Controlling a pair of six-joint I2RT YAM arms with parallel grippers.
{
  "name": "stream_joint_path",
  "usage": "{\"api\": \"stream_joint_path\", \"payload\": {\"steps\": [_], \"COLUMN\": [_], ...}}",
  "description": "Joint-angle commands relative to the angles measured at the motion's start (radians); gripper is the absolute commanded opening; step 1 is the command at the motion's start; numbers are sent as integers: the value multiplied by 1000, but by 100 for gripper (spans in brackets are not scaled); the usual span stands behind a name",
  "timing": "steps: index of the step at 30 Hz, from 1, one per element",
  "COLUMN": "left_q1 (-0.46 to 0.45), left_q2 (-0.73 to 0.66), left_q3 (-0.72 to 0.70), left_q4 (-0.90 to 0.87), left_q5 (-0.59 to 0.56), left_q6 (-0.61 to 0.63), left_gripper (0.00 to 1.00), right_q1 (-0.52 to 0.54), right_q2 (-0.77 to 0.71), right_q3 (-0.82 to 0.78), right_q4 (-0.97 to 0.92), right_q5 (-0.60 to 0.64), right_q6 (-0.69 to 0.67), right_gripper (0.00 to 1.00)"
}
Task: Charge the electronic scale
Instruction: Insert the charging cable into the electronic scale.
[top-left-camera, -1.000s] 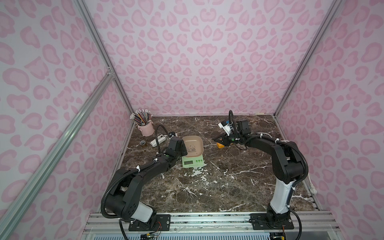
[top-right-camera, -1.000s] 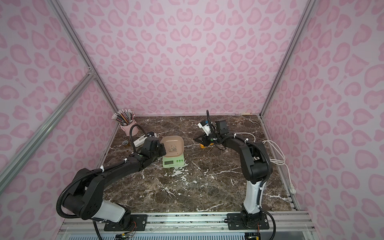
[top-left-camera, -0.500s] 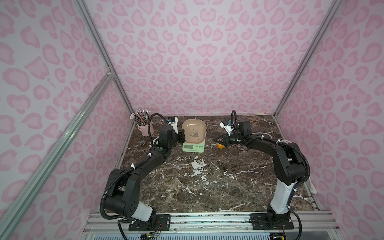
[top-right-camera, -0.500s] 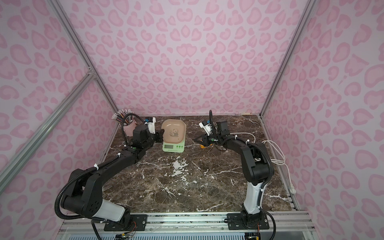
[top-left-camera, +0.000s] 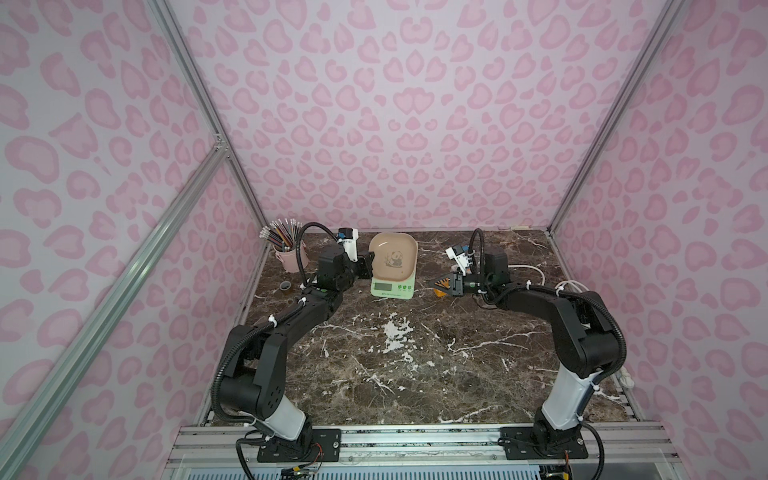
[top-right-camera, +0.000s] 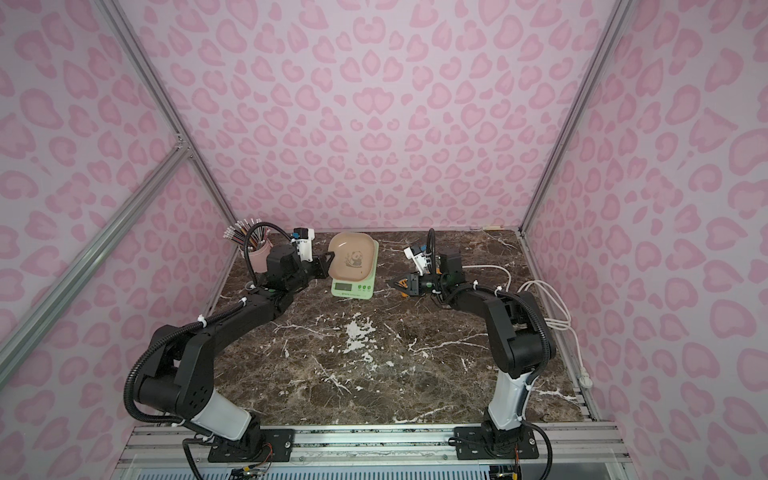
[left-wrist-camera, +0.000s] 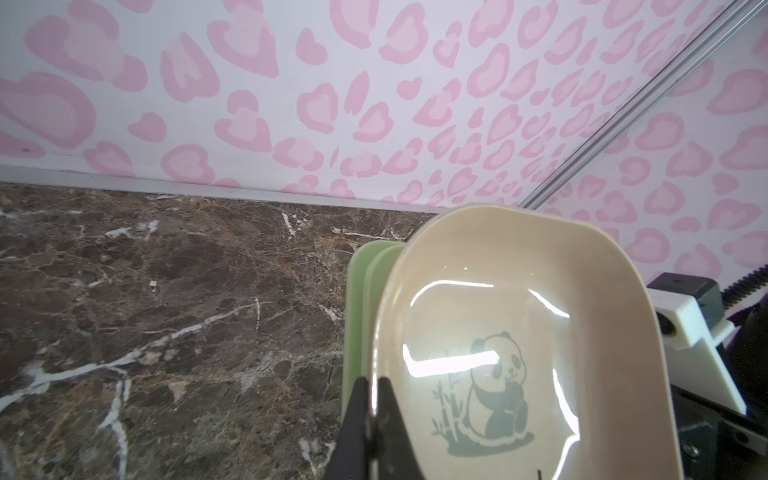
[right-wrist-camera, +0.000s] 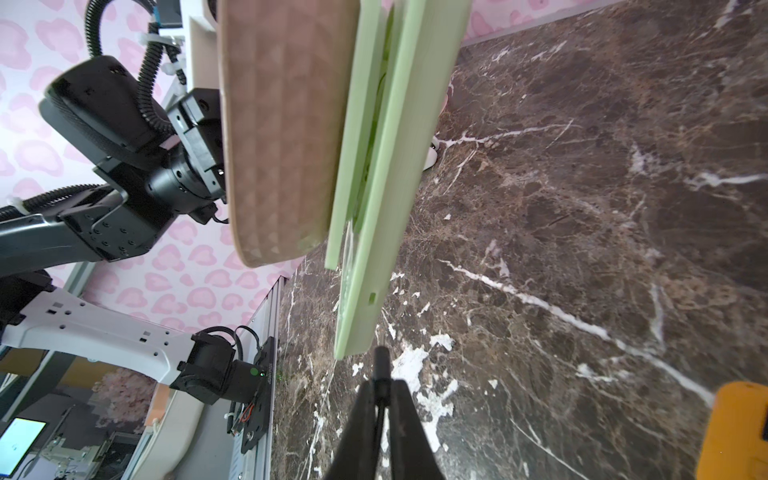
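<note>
down at the lower edge of both top views, the two arm bases sit on the rail, with bare brown desk (top-left-camera: 395, 374) above them.

moving up, right of centre: the right gripper (top-left-camera: 441, 286), jaws pinched almost closed on a slim black plug (right-wrist-camera: 381, 360) that pokes out past the tips. an orange object (right-wrist-camera: 735, 432) lies close by it.

now the key relation. the electronic scale (top-left-camera: 392, 286) sits just left of that plug in the frame, near but not touching. its long axis runs up the frame from the display end toward the back wall, so the plug comes in across it, from the right. the right wrist view shows a small slot (right-wrist-camera: 372, 296) on the green side edge, likely the port. the plug tip stops short of the edge and looks out of line with the slot, so a shift along the edge seems needed.

the left gripper (left-wrist-camera: 371, 388) is on the scale's far side from the plug, jaws clamped thin on the rim of the beige tray (left-wrist-camera: 498, 332), holding the scale tilted. whether its front edge rests on the desk, i can't tell.

far back, upper left: a pink pencil cup (top-left-camera: 291, 255).
</note>
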Motion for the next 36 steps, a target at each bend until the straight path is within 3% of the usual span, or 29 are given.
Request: {"api": "stream_joint_path", "payload": {"steps": [1, 6, 36], "left_q1": [0, 0, -14], "left_q2": [9, 13, 35], "left_q3": [13, 7, 16], "left_q4": [120, 125, 173], "left_q5": [43, 45, 59], "left_q6": [-67, -98, -138], "left_gripper": [4, 4, 4], "right_q1": [1, 4, 16], "right_q2": [-18, -12, 16], "right_q3": [-31, -73, -64], "right_q4": [202, 336, 334], "right_q5": [-6, -11, -13], "right_q6": [124, 226, 232], "right_gripper": [0, 0, 0]}}
